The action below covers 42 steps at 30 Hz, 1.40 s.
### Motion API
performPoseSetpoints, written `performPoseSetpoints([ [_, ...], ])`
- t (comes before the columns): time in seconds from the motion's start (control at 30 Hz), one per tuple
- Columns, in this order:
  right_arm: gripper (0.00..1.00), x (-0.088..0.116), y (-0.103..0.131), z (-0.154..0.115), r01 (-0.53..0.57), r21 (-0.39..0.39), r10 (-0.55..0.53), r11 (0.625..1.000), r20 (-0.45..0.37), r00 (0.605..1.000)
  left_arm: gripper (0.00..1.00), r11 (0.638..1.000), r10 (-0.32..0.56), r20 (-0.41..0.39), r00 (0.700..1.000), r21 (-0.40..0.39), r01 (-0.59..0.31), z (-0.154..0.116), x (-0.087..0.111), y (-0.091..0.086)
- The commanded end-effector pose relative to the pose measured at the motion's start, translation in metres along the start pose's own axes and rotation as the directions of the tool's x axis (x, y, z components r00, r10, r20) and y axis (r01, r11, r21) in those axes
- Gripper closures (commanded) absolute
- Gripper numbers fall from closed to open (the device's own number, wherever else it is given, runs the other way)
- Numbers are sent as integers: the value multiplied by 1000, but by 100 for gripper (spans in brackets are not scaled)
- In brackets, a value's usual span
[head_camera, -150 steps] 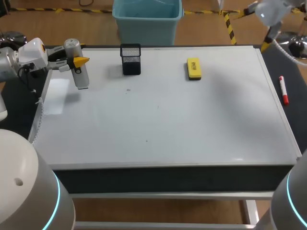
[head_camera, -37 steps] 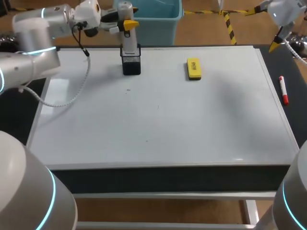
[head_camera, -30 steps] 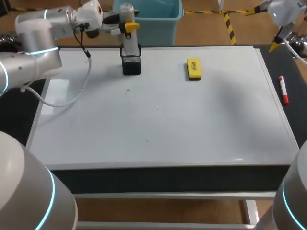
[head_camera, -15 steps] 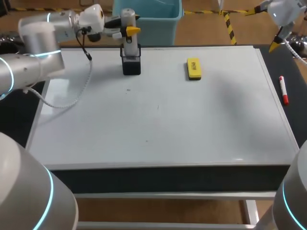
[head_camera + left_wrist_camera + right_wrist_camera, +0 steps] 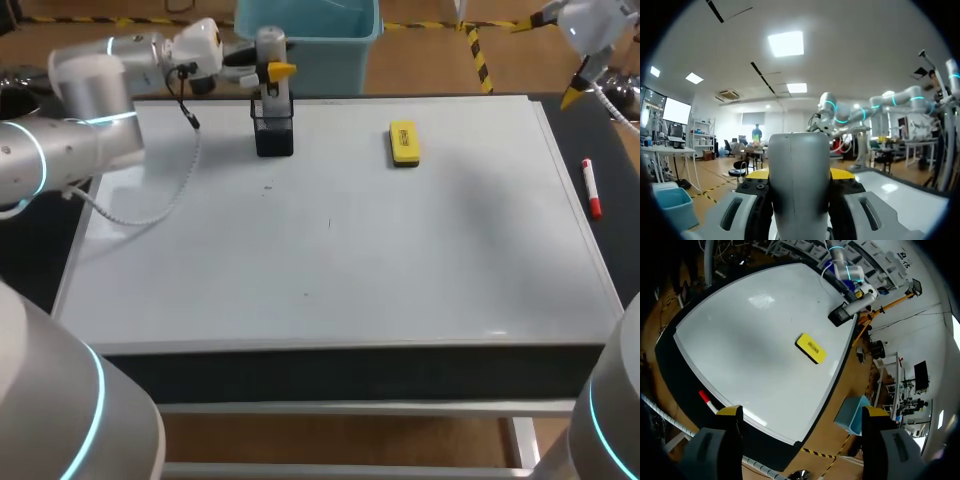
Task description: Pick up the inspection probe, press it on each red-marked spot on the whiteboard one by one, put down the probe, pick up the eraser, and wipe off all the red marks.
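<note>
The probe [image 5: 270, 92] stands upright at the far edge of the counter [image 5: 350, 372], left of the middle. Its lower end sits inside the black mesh holder [image 5: 273, 135]. My left end effector [image 5: 268, 70] is clamped on its upper body from both sides. In the left wrist view the grey barrel fills the gap between the fingers. Holding it high on the body keeps the fingers above the holder's rim and keeps the probe vertical in the narrow cup.

From this alone I cannot say whether the probe is going into the holder or coming out. Either way, I judge a straight vertical move is what the fit needs, since a tilt could tip the light holder.

The whiteboard [image 5: 400, 260] covers nearly the whole counter. I see only a few tiny specks left of its middle, too small to tell their colour.

The eraser [image 5: 404, 143] lies flat near the far edge, right of the holder and well apart from it. It has free board all round for a grasp from above.

A red-capped marker [image 5: 592, 188] lies off the board along the counter's right edge.

My right end effector [image 5: 802, 412] hangs high over the far right corner. Its fingers are spread wide with nothing between them, out of the left arm's way.
</note>
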State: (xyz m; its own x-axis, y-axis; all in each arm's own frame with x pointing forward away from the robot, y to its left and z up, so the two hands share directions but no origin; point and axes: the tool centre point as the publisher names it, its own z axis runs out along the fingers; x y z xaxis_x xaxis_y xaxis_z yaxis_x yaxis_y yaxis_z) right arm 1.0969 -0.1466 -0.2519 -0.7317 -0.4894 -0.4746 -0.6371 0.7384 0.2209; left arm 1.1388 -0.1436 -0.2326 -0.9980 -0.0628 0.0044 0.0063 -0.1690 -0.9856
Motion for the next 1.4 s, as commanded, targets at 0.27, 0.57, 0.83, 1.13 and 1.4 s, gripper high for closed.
performPoseSetpoints([
  [0.27,0,0,-1,-1,3,0,-3,1000,-4,1000,100,999,-32,-10,999,-3,32,-8,-14,22],
  [0.57,0,0,-1,-1,3,0,-3,1000,-4,1000,100,1000,-21,-28,999,-18,20,-10,-12,34],
  [0.83,0,0,-1,-1,3,0,-3,1000,-4,1000,100,1000,-14,-21,1000,-15,14,-13,-12,41],
  [1.13,0,0,-1,-1,3,0,-3,1000,-4,1000,0,1000,-9,-25,1000,-25,8,-11,-7,41],
  [1.4,0,0,-1,-1,3,0,-3,1000,-4,1000,0,999,-10,-23,1000,-46,9,-11,-3,39],
])
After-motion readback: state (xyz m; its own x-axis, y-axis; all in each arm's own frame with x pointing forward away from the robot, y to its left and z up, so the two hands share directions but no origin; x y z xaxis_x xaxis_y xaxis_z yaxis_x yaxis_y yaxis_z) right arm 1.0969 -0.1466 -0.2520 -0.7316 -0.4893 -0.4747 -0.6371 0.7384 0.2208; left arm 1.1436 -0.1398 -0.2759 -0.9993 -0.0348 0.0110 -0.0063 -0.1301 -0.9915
